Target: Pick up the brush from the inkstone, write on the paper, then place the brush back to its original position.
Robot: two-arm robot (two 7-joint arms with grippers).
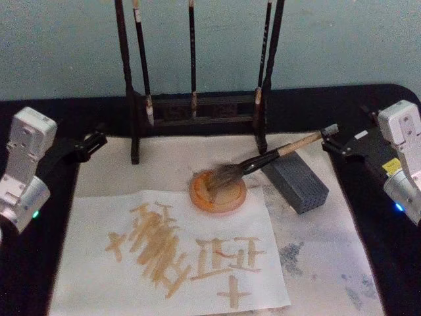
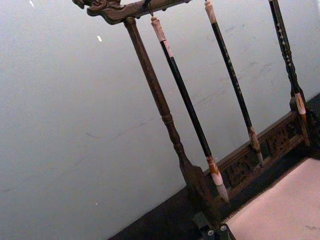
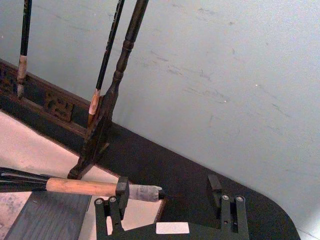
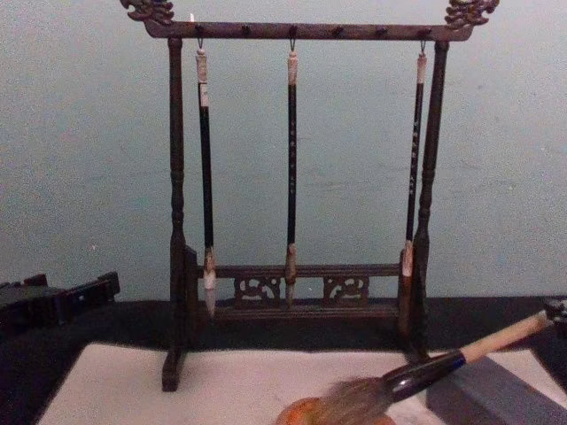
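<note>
Black worktop [image 1: 368, 99], teal wall behind. I'm seeing the right hand [image 1: 331, 140] sitting open around the handle end of the brush [image 1: 263, 160], one finger touching it; bristles are resting farther off on the inkstone [image 1: 200, 197]. Left hand [image 1: 92, 141] is idling far opposite, and its grip is open.

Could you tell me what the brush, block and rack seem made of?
Brush: pale tan handle, likely wood or bamboo, matt; glossy black ferrule; hair bristles. Block: matt grey, perhaps stone or plastic, side dotted. Rack: dark wood, turned posts, carved rail.
</note>
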